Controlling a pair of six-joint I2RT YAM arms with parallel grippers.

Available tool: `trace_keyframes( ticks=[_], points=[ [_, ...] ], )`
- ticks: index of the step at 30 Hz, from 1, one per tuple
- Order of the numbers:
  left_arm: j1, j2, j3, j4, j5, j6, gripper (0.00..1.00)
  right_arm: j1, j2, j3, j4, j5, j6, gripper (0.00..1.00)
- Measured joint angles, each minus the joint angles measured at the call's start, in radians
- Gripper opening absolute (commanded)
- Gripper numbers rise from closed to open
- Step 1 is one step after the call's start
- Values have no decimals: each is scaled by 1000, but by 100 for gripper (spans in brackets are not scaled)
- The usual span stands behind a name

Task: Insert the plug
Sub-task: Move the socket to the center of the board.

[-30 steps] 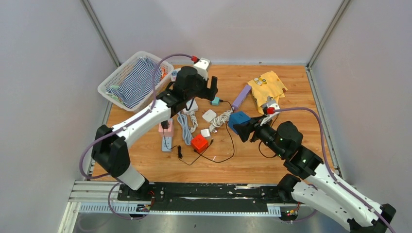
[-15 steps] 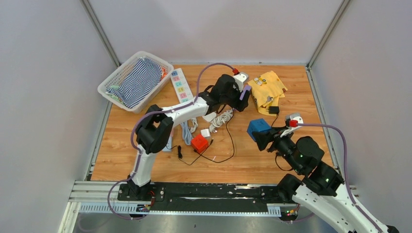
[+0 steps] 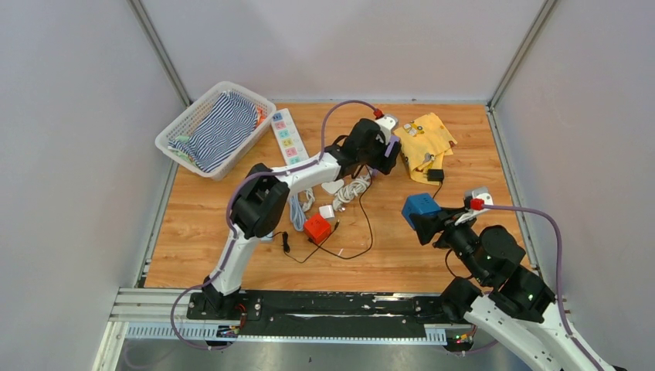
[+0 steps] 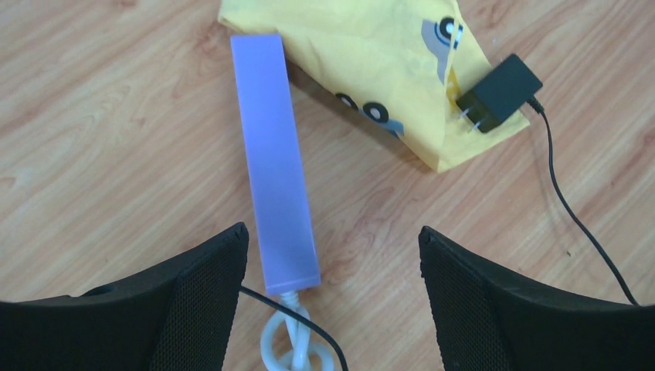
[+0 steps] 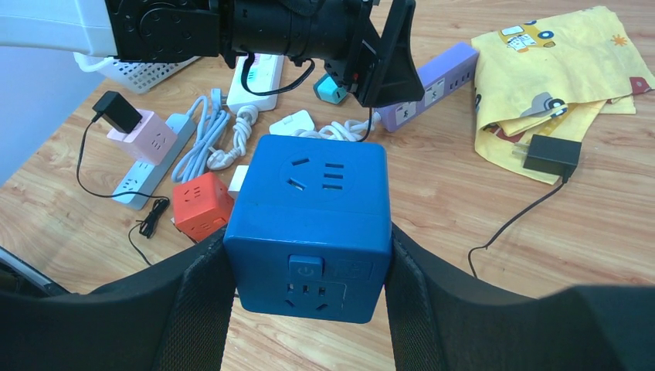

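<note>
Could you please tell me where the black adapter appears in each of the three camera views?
Top external: the black adapter lies right of centre, at the near edge of the yellow cloth.
Left wrist: upper right, prongs against the cloth's corner.
Right wrist: far right, mid-height, at the cloth's near edge.
Shared landmark: the yellow cloth.

I had the basket (image 3: 179, 121) at ten o'clock, the cloth (image 3: 426, 135) at one, the adapter (image 3: 436, 175) on its near edge, the cube socket (image 3: 420, 207) at four.
</note>
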Motion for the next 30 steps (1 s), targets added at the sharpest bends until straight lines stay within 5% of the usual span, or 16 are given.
trace_keyframes(
  ticks=[13,22,30],
  points=[
    [11,117,66,18,-19,12,65,0,-7,13,-17,23,-23,17],
    [24,128,65,19,28,40,11,0,-14,14,-19,31,-24,16],
    [24,50,13,-13,163,95,0,0,-34,39,-26,34,-23,16]
  ],
)
